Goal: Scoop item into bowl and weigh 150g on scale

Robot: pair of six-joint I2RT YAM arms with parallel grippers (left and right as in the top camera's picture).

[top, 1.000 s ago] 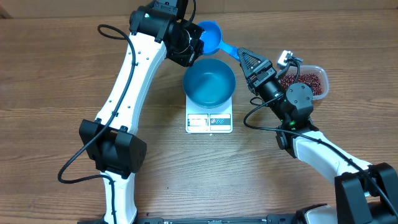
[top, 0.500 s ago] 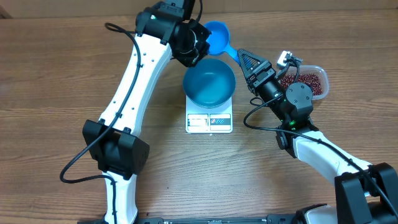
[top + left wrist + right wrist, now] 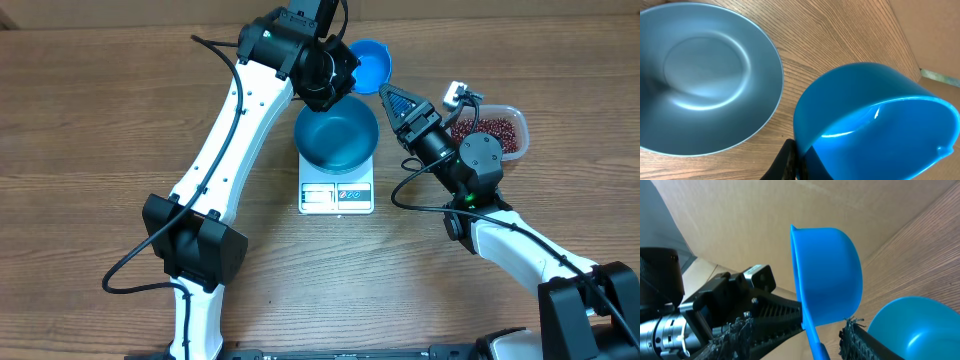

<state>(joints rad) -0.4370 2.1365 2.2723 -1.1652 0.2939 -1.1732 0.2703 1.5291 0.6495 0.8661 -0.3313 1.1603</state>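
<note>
A: Where to take the scoop [image 3: 370,60] for the handover?
B: By the handle [image 3: 813,337], low down between the jaws of the right gripper [image 3: 390,96]; partly open there, one finger on each side, nothing gripped yet; close squarely across the handle, never on the cup
A: And the left gripper [image 3: 338,72]?
B: Pinched fully shut on the scoop's cup wall; release only after a firm right-hand grip, then back off up and left over bare table [image 3: 90,150]
A: Whereabouts of the beans [image 3: 492,132]?
B: Heaped in the clear tub [image 3: 520,118] at the right, near the right arm; none visible in the bowl [image 3: 337,138], sitting empty on the scale [image 3: 336,197]
A: Room to move?
B: Ample between scoop and bowl rim; stay high while swinging right, to spare the bowl a knock and the scale a shove; short path to the tub, with its near wall to clear on the way in; open wood left of and in front of the scale; cardboard wall [image 3: 740,220] close behind, so no reaching back
</note>
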